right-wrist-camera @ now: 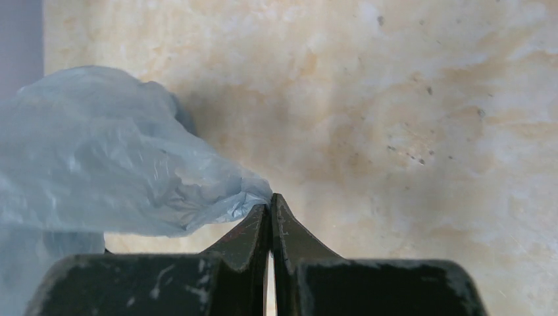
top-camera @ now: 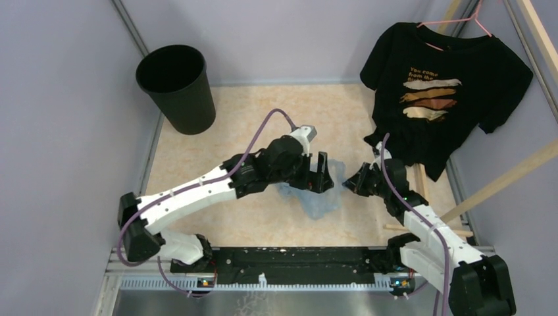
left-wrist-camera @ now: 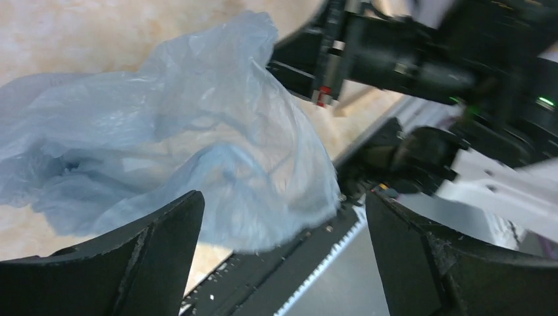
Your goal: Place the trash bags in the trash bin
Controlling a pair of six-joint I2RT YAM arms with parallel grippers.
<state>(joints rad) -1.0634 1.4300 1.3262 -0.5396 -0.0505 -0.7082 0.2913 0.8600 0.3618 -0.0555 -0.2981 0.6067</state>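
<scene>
The light-blue translucent trash bag (top-camera: 321, 197) lies crumpled on the table's near middle, between my two grippers. My left gripper (top-camera: 316, 176) hovers over its left part, jaws wide open and empty. In the left wrist view the bag (left-wrist-camera: 197, 145) lies just beyond the open left gripper (left-wrist-camera: 283, 197). My right gripper (top-camera: 353, 182) is at the bag's right edge. In the right wrist view the right gripper (right-wrist-camera: 270, 201) is shut on a pinched corner of the bag (right-wrist-camera: 99, 151). The black trash bin (top-camera: 176, 89) stands upright at the far left corner, apart from both arms.
A black printed T-shirt (top-camera: 441, 92) hangs on a pink hanger at the back right, close behind the right arm. A wooden frame (top-camera: 507, 174) slants along the right side. The black mounting rail (top-camera: 289, 257) runs along the near edge. Purple walls enclose the table.
</scene>
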